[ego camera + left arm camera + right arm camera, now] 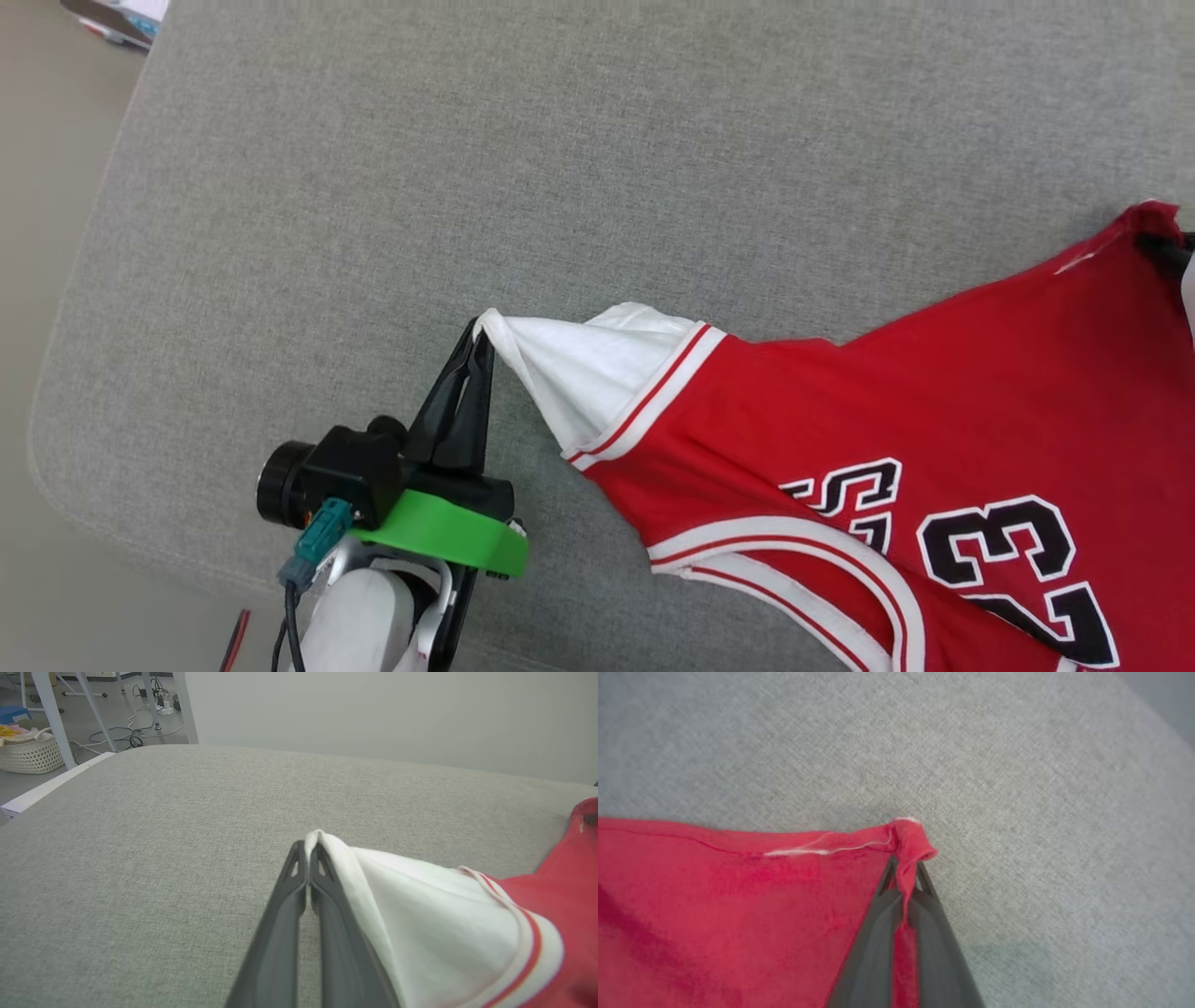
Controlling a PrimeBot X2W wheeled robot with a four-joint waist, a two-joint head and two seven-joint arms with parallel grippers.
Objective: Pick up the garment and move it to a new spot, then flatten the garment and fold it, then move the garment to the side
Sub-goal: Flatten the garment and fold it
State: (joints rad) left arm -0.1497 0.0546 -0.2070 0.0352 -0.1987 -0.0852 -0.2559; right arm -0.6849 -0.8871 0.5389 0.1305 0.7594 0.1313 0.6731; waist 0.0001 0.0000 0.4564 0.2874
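The garment (868,411), a red jersey with white sleeves and a black "23" print, lies stretched across the grey cushion (467,187) at the right. My left gripper (478,334) is shut on the tip of the white sleeve (588,373), pulling it to a point. In the left wrist view the two dark fingers (299,891) pinch that sleeve (420,914) at its edge. My right gripper (906,868) is shut on a red corner of the garment (738,896); in the head view that corner (1153,224) sits at the right edge.
The cushion's rounded left edge (56,392) drops to a pale floor (37,187). In the left wrist view a white woven basket (30,753), table legs (51,714) and cables (140,728) stand on the floor beyond the cushion. Open cushion surface lies at the far side and left.
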